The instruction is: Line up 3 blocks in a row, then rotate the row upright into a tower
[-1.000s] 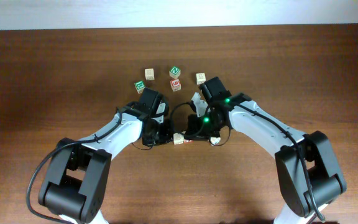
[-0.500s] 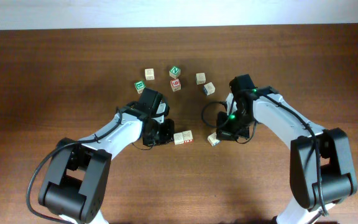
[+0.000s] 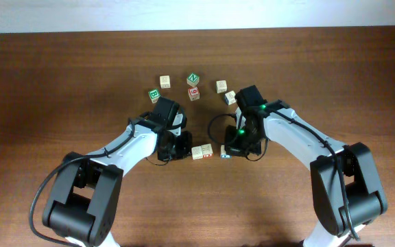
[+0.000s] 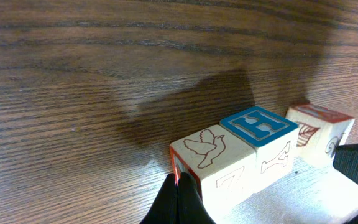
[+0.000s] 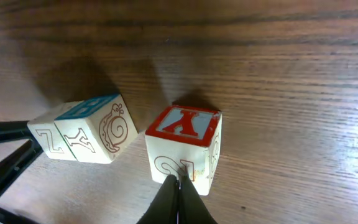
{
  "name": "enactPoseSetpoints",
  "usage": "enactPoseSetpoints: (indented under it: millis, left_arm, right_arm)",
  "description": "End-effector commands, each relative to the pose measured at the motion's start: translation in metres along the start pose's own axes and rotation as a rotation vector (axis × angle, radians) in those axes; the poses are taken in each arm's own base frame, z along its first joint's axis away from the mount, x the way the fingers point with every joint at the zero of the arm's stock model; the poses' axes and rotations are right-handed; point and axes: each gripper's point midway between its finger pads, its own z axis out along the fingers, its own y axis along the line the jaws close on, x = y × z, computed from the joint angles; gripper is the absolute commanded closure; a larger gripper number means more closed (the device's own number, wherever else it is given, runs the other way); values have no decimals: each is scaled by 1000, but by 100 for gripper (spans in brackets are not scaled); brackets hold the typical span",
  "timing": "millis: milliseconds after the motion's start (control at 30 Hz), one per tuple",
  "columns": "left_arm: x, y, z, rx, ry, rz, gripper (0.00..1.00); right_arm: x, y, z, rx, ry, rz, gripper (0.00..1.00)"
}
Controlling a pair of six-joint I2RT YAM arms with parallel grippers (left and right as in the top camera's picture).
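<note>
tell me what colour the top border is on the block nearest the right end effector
Red; the block shows best in the right wrist view.

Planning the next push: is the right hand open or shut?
Shut: the right hand shows no gap between its tips, beside the red-Y block.

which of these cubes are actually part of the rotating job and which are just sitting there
In the job, the three at the front: bird cube, blue-topped cube, red-topped cube.

Lying about, at the back: green N cube, second green cube, red-faced cube, left tan cube, right tan cube, dark-faced cube.
</note>
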Motion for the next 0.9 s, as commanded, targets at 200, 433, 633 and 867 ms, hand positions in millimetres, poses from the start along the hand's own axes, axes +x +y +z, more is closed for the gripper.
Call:
enactPoseSetpoints:
  millis: [200, 433, 633, 867]
  left_arm:
    - [-1, -2, 1, 13, 5, 13, 100]
    - [-1, -2, 1, 13, 5, 13, 100]
    - [-1, -2, 1, 13, 5, 13, 100]
    - [0, -3, 1, 17, 7, 12, 100]
  right_arm:
    - [-14, 13, 11, -52, -45, -113, 96]
    - [-28, 17, -23, -44, -61, -77, 96]
    - [-14, -38, -21, 94, 21, 61, 96]
    - [-9, -28, 6, 47, 70, 40, 96]
